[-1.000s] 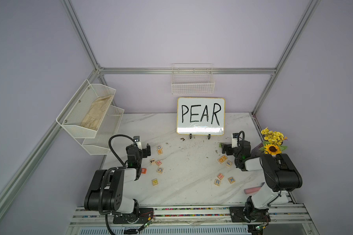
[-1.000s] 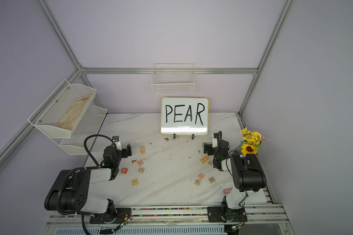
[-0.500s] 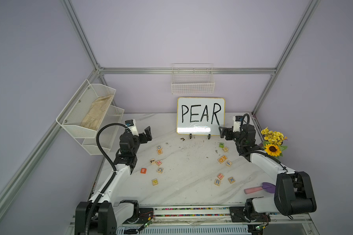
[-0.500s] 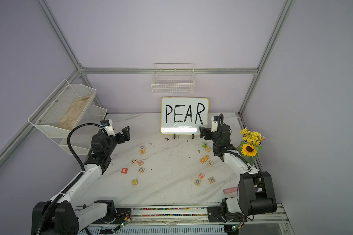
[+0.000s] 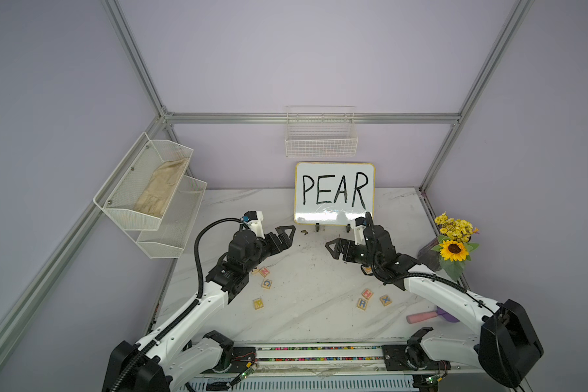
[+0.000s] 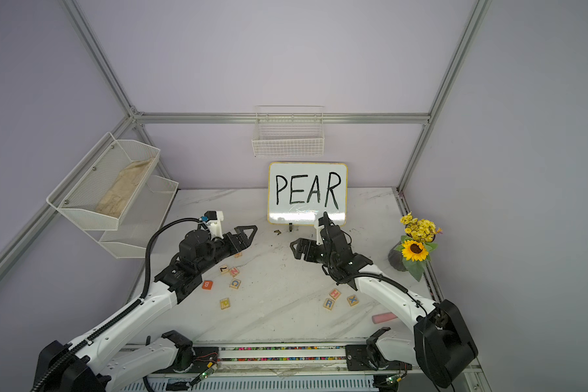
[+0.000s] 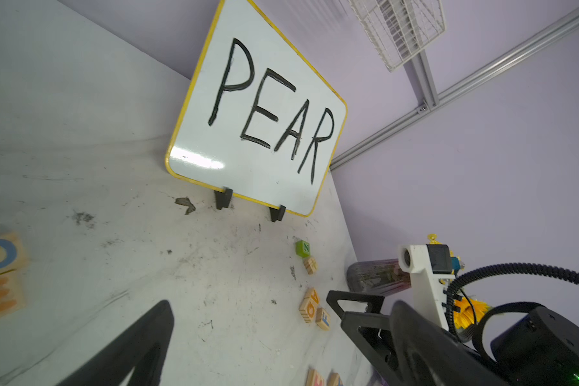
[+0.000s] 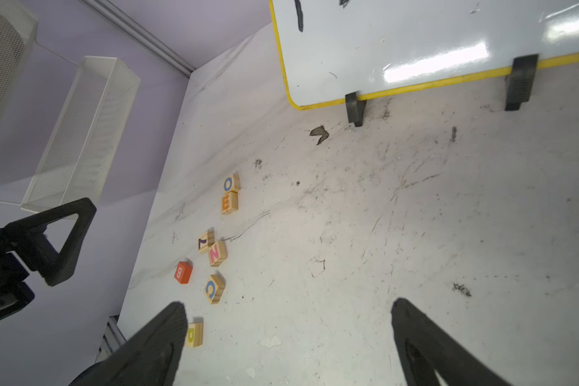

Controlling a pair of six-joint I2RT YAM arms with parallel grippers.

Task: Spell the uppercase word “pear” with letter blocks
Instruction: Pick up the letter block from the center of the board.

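Both arms hang above the tabletop, and neither hand touches a block. The left hand has its jaws spread wide and holds nothing. The right hand is likewise spread wide and empty. The two hands point toward each other in front of the whiteboard marked PEAR. No row has been formed. The P block sits alone on the left side, near the front edge. The E block lies on the left side, touching the O block. The R block lies on the right side, just beside the H block. The A block lies on the right side, just beside the F block, mostly hidden beneath the right arm in both top views
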